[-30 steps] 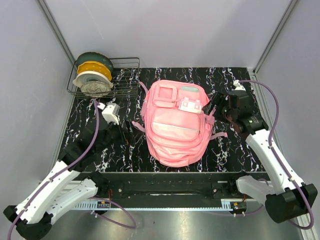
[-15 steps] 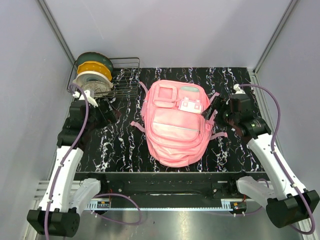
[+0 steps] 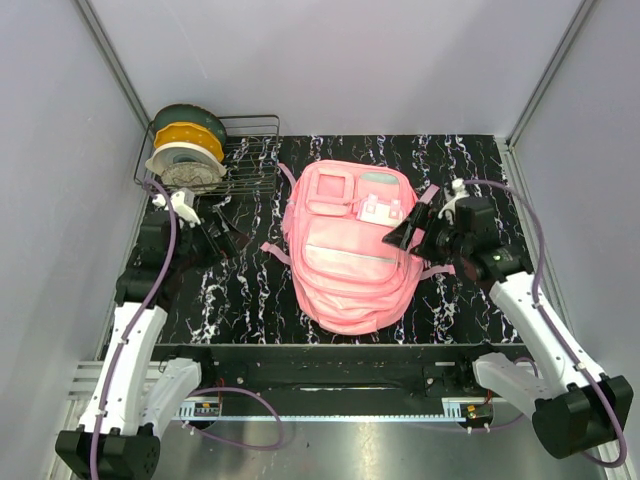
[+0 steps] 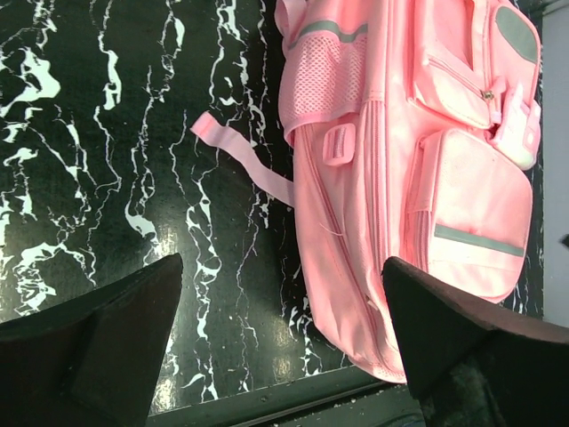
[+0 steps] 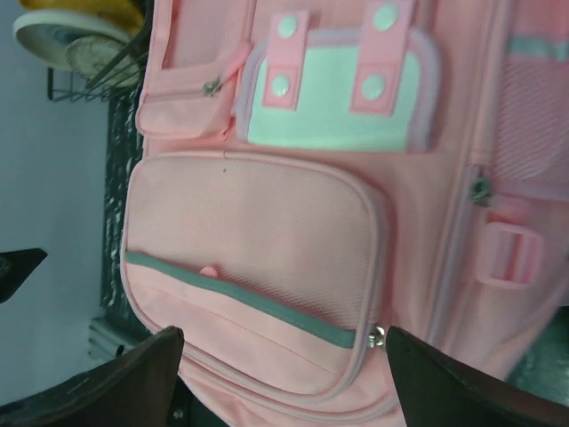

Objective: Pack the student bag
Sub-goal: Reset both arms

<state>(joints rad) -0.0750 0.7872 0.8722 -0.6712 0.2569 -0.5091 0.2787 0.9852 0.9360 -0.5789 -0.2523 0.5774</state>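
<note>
The student bag (image 3: 350,245) is a large pink backpack lying flat in the middle of the black marbled table, front pockets up. Its mint patch (image 5: 333,98) and front pocket show in the right wrist view. My left gripper (image 3: 225,235) is open and empty over bare table left of the bag; the left wrist view shows the bag (image 4: 427,178) and a loose pink strap (image 4: 240,156) beyond its fingertips. My right gripper (image 3: 410,235) is open and empty, over the bag's right edge. The front pocket's zipper pull (image 5: 378,335) lies by its right finger.
A wire rack (image 3: 250,150) with several plates and dishes stands at the back left corner. Grey walls close in the table on three sides. The table's near edge (image 4: 267,400) runs well clear of my left gripper.
My left arm swung a little left and back. My right gripper moved left and nearer, onto the bag's right edge.
</note>
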